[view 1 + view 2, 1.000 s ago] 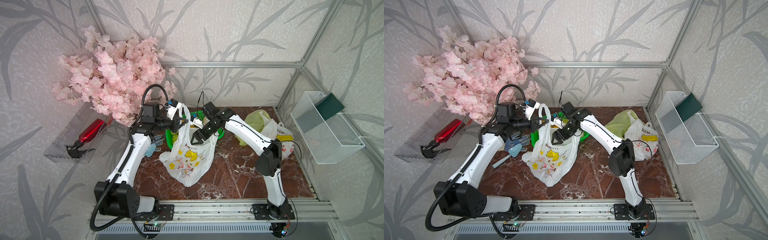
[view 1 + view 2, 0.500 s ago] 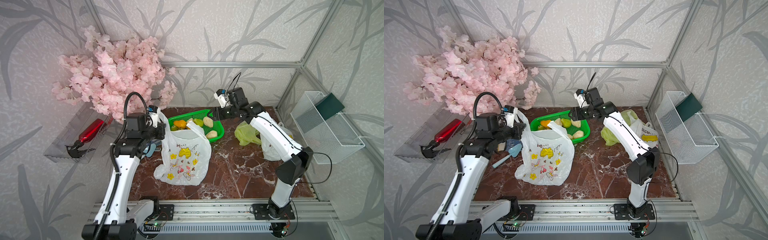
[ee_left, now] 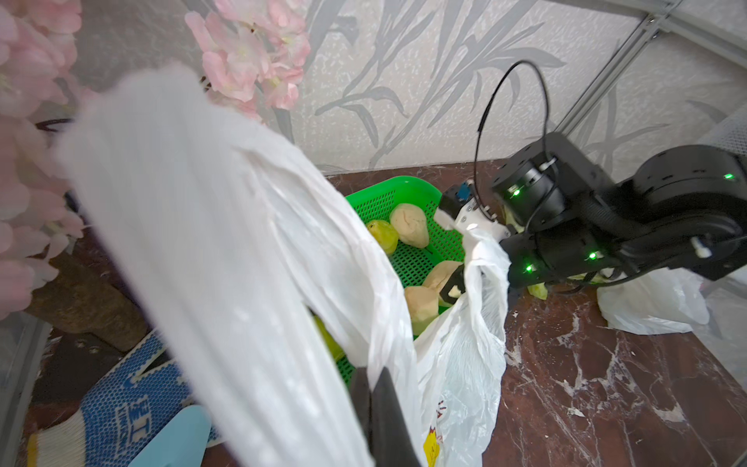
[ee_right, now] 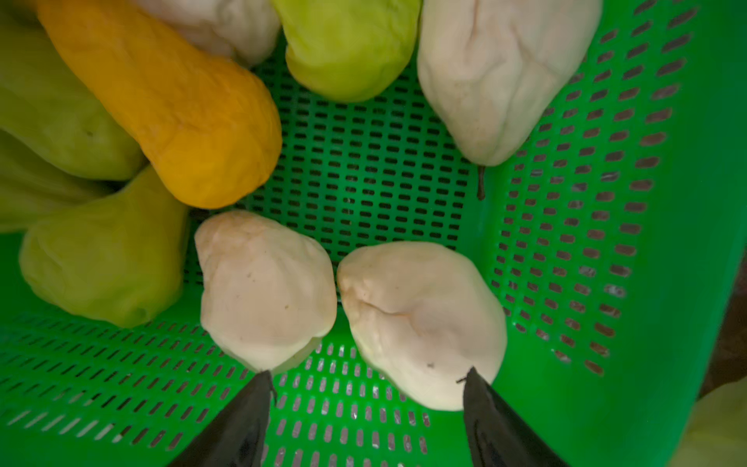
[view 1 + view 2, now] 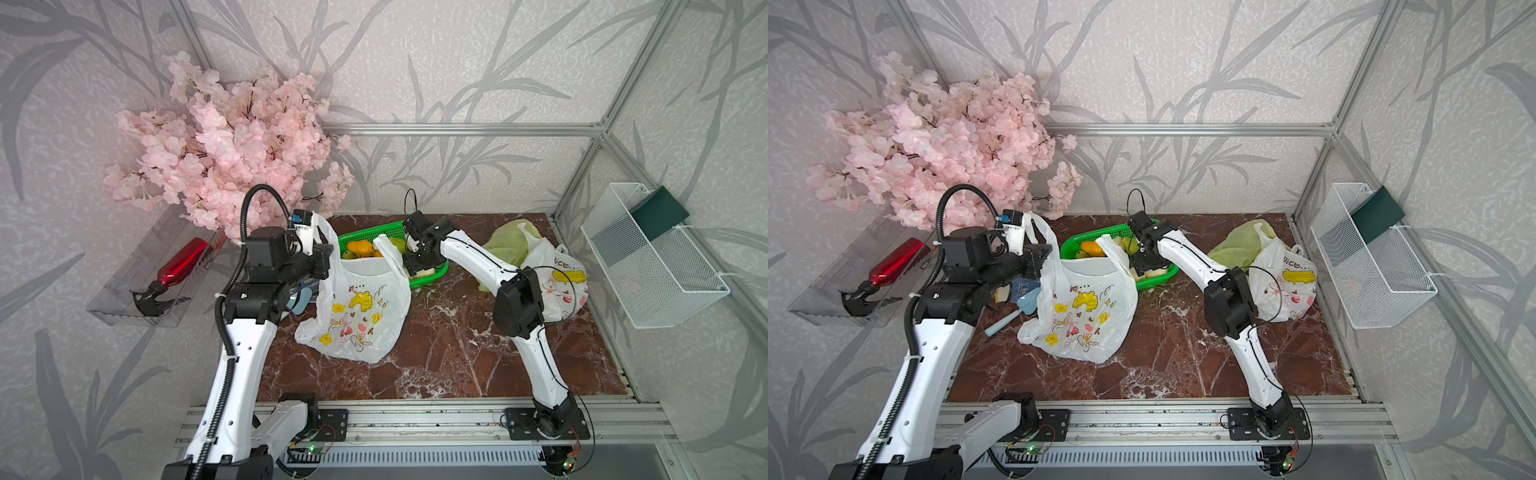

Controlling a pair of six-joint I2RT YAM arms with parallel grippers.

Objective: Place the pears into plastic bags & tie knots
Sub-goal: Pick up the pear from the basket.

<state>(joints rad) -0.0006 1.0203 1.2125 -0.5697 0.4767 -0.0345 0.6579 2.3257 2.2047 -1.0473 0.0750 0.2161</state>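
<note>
While the left tool (image 3: 374, 404) pinches a thin white bag (image 5: 361, 316), the right tool (image 4: 368, 374) gapes over lumpy cream pears (image 4: 266, 291).

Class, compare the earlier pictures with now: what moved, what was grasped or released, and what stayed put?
The right gripper has swung down into the green basket, jaws open above two cream pears, holding nothing. The left gripper stays shut on the handle of the printed bag. The yellow-green bag and the white bag beside it have not moved.
</note>
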